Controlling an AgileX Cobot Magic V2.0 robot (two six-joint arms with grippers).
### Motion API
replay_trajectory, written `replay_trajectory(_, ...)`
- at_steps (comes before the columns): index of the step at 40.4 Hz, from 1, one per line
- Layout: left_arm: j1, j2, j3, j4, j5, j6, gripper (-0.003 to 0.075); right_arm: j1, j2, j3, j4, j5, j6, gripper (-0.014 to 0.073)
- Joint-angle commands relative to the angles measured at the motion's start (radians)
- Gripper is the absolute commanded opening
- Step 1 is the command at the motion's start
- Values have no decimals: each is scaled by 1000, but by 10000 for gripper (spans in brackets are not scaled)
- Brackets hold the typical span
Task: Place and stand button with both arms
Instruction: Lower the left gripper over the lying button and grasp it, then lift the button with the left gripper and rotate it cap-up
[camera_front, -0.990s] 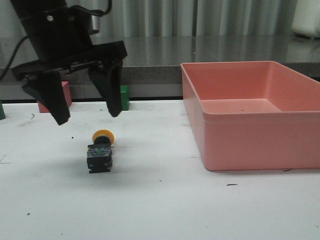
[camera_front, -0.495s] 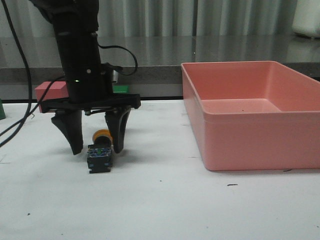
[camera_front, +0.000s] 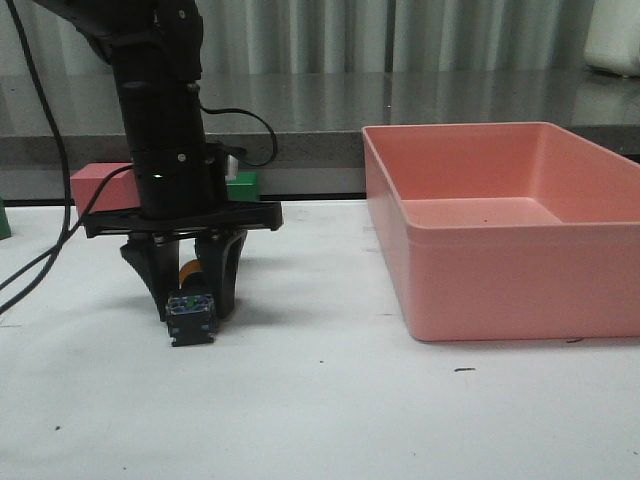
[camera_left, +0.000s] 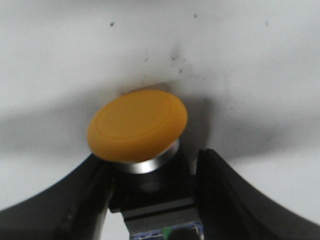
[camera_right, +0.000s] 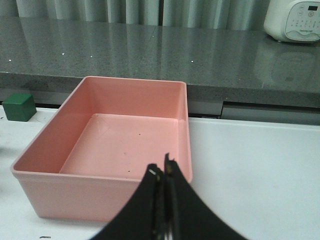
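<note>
The button (camera_front: 192, 320) lies on its side on the white table, its clear-bluish base block facing the front camera and its yellow cap (camera_left: 137, 125) pointing away. My left gripper (camera_front: 197, 303) stands straight down over it, the fingers (camera_left: 220, 190) pressed against both sides of its black collar, shut on it. In the right wrist view my right gripper (camera_right: 164, 171) is shut with nothing between its fingers, hovering at the near side of the pink bin (camera_right: 90, 197). The right gripper does not show in the front view.
The pink bin (camera_front: 500, 285) takes up the right half of the table. A red cube (camera_front: 100, 185) and a green cube (camera_front: 243, 182) sit behind my left arm at the table's back edge. Black cables hang on the left. A white appliance (camera_right: 292, 20) stands on the grey counter.
My left gripper came down from above the button and its wide-open fingers closed onto the collar. The button shifted slightly to the left.
</note>
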Motion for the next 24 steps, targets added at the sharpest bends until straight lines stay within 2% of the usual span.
replay_trajectory(1, -8, -58, -28, -13, 57, -1, 120, -5, 11, -25, -12, -85, -7, -69)
replay_trajectory(7, -8, -87, -26, -2, 46, 24, 117, -5, 11, -25, -12, -85, -7, -69)
replay_trajectory(11, -11, -139, -7, 36, -23, 28, 117, -5, 11, -25, -12, -85, -7, -69)
replay_trajectory(15, -11, -225, 64, 59, -202, 28, 117, -5, 11, -25, -12, -85, -7, -69)
replay_trajectory(24, -9, -431, 367, 159, -663, 28, 117, -5, 11, -25, -12, -85, -7, -69)
